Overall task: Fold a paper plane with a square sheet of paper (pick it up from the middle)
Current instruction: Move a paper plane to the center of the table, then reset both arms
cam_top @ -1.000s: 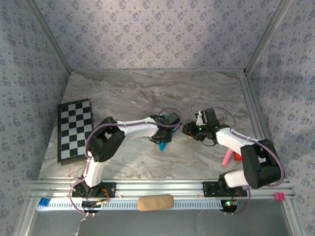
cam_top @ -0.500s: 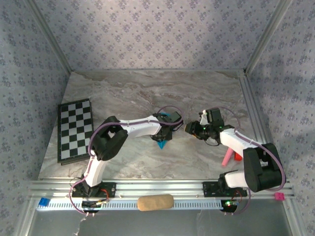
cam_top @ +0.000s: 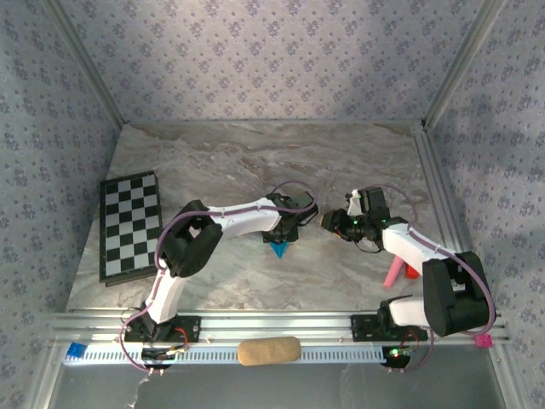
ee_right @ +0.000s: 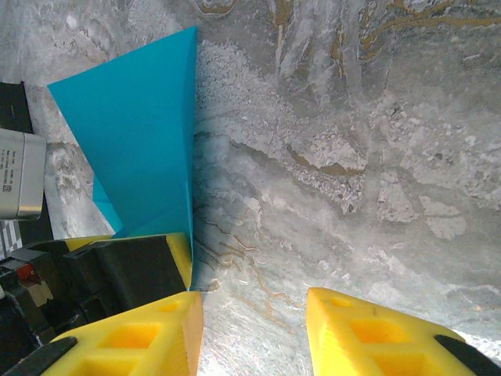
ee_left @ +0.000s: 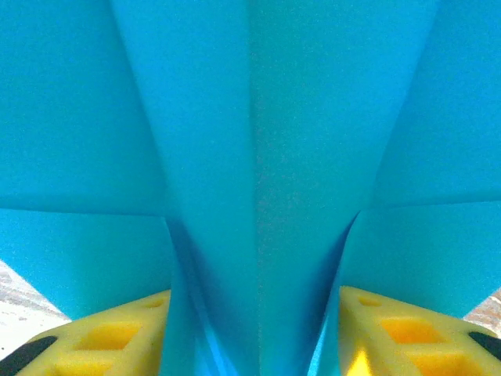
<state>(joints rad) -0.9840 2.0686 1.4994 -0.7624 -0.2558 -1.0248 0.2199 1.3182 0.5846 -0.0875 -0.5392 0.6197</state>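
A thin turquoise-blue sheet of paper [cam_top: 278, 249], creased into a pointed shape, lies on the grey marbled tabletop [cam_top: 255, 162] well to the right of the flat black-and-white checkered board [cam_top: 129, 226], its tip pointing toward the near edge. The left tool [cam_top: 283, 230] sits directly over it, on that same side of the board. In the left wrist view its yellow fingers [ee_left: 117, 337] stand partly open around a raised fold of the paper [ee_left: 258, 157] (whether the pads touch that fold is hidden). Farther right of the board, the right tool [cam_top: 328, 223] is just beside the paper [ee_right: 133, 141], its jaws partly open over bare tabletop and holding nothing. A slim pink stick [cam_top: 393, 273] lies farther still from the board.
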